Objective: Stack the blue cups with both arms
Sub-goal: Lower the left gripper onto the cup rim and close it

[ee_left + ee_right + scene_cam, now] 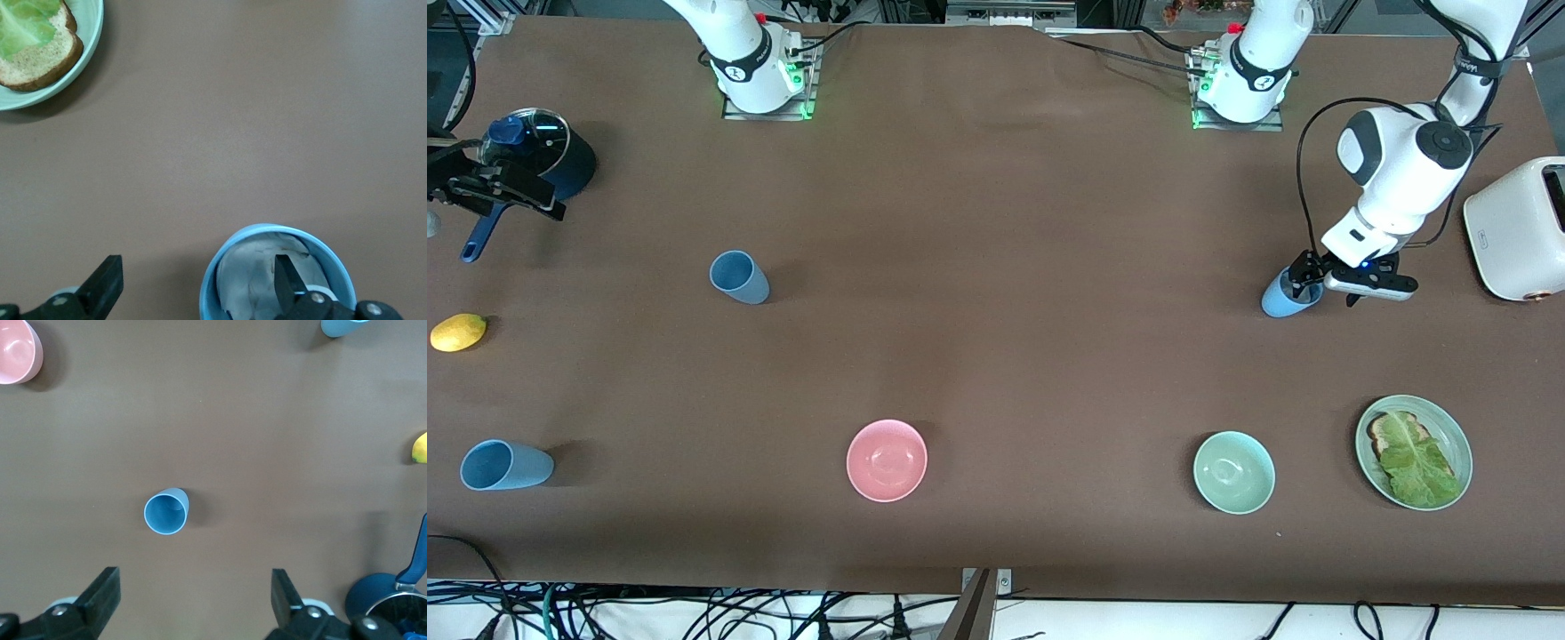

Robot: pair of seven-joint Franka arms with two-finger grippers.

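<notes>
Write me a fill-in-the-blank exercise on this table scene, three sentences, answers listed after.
1. One finger of the left gripper reaches inside the rim of a blue ____.
2. The slice of bread on the green plate is topped with a leaf of ____.
3. The right gripper hangs open beside the navy ____.

Missing words: cup; lettuce; saucepan.

1. A brown table (996, 267) fills nearly the whole front view, evenly lit, with soft shadows beside whatever stands on it.
2. Tangled dark cables (720, 613) lie over a white floor along the table edge nearest the front camera.
3. Metal framing (996, 11) runs along the opposite edge.
</notes>
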